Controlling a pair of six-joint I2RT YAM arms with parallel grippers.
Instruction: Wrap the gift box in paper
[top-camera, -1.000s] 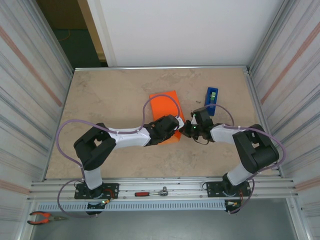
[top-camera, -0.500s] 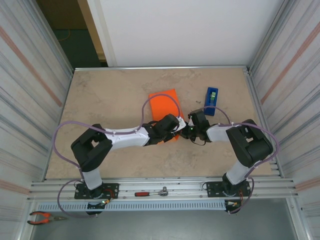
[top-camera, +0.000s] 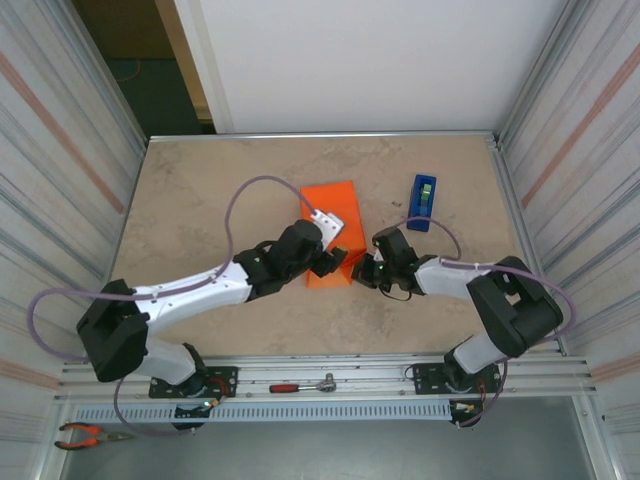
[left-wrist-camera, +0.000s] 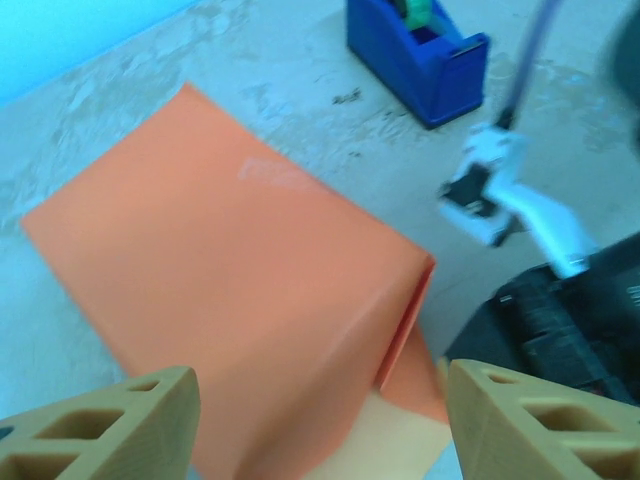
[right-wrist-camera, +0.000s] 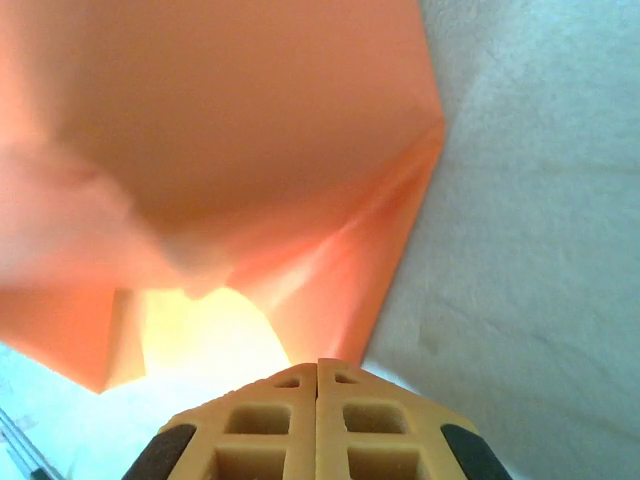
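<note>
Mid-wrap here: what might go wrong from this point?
1. The left claw hangs open above the thin orange paper sheet, gripping nothing; the loose end fold could spring open.
2. The right claw, shut, sits at that open end; pushing in may crumple the paper or shove it sideways.

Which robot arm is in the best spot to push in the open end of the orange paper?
Probably the right. The right gripper is shut, its tips right at the open end of the paper. The left gripper hangs open above it.
</note>
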